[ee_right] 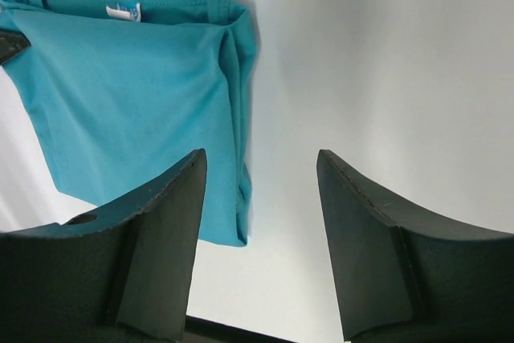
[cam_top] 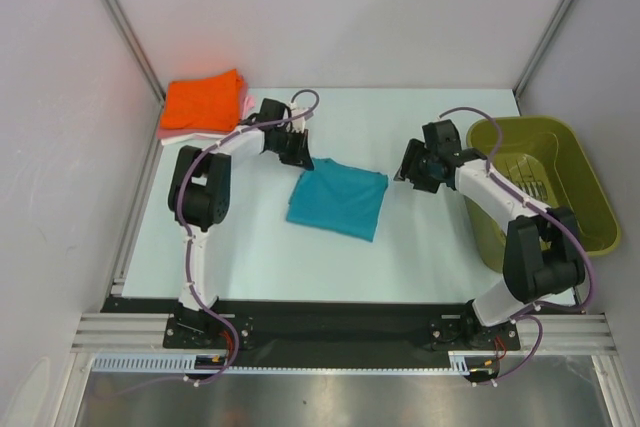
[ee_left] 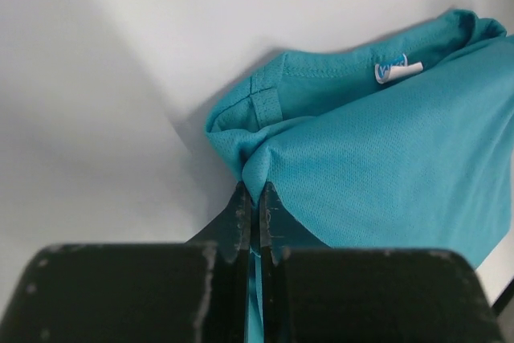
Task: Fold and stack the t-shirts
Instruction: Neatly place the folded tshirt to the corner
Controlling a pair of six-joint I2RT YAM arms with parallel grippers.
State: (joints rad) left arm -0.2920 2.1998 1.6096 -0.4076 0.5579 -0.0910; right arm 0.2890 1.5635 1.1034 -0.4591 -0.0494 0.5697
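As right end effector (ee_right: 261,160) gapes nearby, left end effector (ee_left: 255,194) pinches teal t-shirt (ee_left: 385,170) corner

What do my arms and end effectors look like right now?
The left arm and right arm share white link shells, bulky black joint housings and loose lilac cables looping alongside. The left end effector and right end effector each carry two matte black wedge-shaped fingers; the left's inner edges look scuffed pale.
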